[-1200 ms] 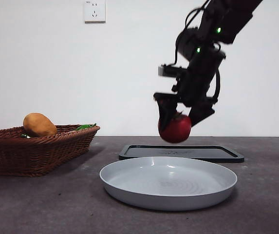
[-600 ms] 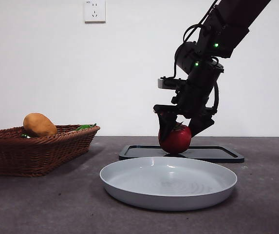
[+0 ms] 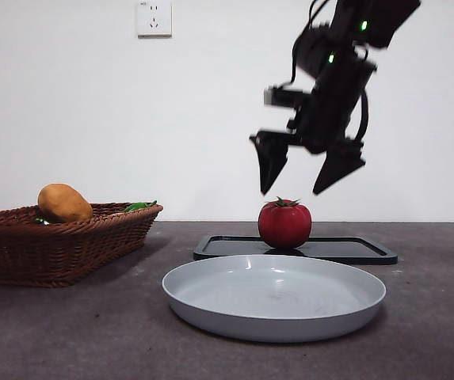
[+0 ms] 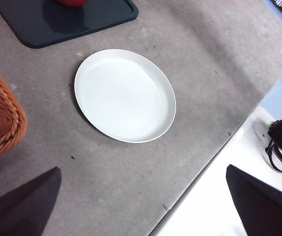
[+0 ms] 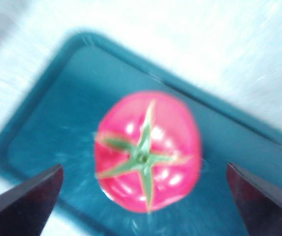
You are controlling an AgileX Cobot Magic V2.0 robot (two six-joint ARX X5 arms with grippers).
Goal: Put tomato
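Since the tomato [image 3: 284, 224] is set upright on the dark tray [image 3: 353, 250], stem up, the right gripper [image 3: 299, 168] is held directly above the tomato, jaws spread and empty, clear of it.

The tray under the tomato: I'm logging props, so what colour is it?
Black, best seen in the front view: the tray lies flat behind the plate, with the tomato on it.
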